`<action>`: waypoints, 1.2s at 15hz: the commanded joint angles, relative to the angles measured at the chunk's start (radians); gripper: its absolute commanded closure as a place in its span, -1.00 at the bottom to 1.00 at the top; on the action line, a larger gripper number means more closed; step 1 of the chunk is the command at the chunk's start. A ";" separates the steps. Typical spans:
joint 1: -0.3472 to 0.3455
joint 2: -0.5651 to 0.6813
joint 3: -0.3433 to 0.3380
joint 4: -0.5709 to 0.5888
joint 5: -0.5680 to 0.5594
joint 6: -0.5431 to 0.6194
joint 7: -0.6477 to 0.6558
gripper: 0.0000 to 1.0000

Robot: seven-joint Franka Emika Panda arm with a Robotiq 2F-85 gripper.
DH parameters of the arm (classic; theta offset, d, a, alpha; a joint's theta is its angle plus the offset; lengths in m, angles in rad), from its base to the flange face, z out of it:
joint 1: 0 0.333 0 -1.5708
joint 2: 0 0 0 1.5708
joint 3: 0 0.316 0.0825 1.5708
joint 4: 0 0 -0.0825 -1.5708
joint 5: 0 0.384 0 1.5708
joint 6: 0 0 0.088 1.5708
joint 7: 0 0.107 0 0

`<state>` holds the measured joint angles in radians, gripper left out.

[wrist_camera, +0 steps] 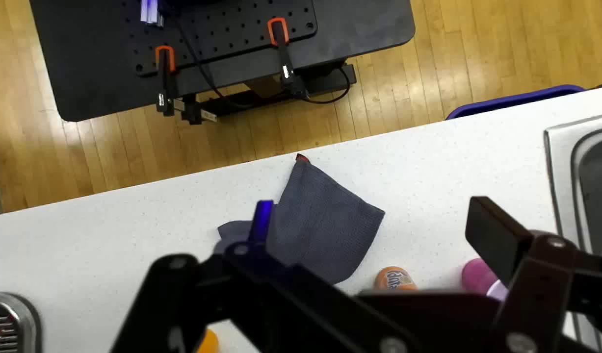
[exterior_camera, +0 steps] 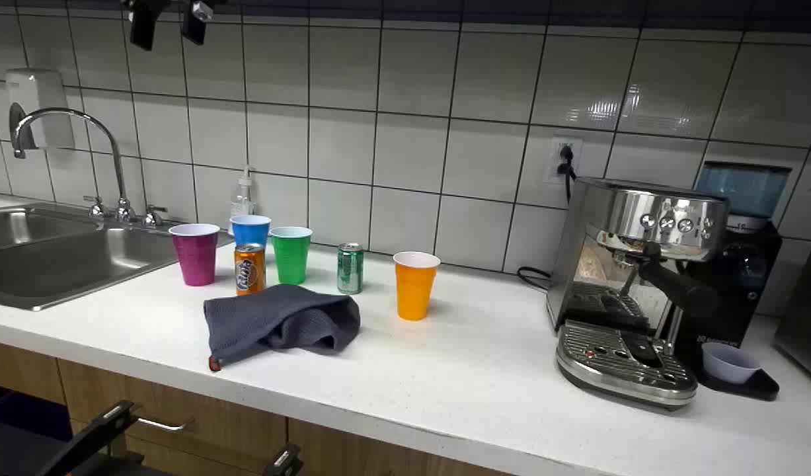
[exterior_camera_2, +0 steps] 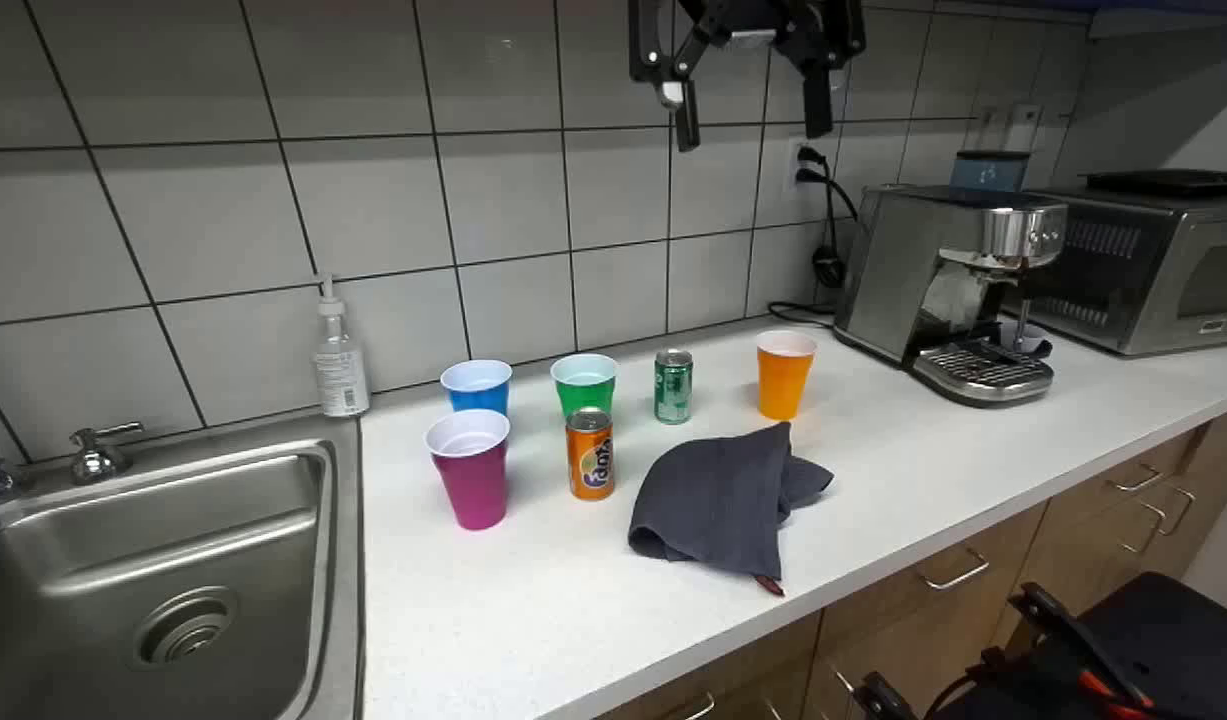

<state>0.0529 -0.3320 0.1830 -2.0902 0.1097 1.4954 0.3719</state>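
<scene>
High above the counter, my gripper (exterior_camera: pixel 168 41) (exterior_camera_2: pixel 753 135) (wrist_camera: pixel 371 208) stands open, its fingers wide apart with nothing between them. A crumpled dark grey cloth (exterior_camera: pixel 279 317) (exterior_camera_2: pixel 713 495) (wrist_camera: pixel 325 220) lies on the counter below. Behind it in an exterior view stand an orange Fanta can (exterior_camera: pixel 250 272) and a small green can (exterior_camera: pixel 350 270). A magenta cup (exterior_camera_2: pixel 476 487), a blue cup (exterior_camera_2: pixel 479 390) and a green cup (exterior_camera_2: pixel 585 385) are upright near the sink. An orange cup (exterior_camera: pixel 414 289) stands apart, toward the coffee machine; the wrist view shows only a sliver of it.
A steel sink (exterior_camera_2: pixel 345 560) with a tall faucet (exterior_camera: pixel 114 152) borders the counter. Near the wall is a soap bottle (exterior_camera_2: pixel 340 365). An espresso machine (exterior_camera: pixel 643 225), a grinder (exterior_camera: pixel 742 277) and a microwave (exterior_camera_2: pixel 1153 270) occupy the far end. A black platform (wrist_camera: pixel 222 59) with clamps faces the counter.
</scene>
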 commanded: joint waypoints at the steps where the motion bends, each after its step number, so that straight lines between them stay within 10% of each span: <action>1: 0.007 0.002 -0.006 0.002 -0.002 -0.002 0.002 -1.00; 18: 0.018 -0.032 0.013 -0.082 -0.068 0.069 0.002 -1.00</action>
<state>0.0606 -0.3312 0.1868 -2.1217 0.0791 1.5148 0.3719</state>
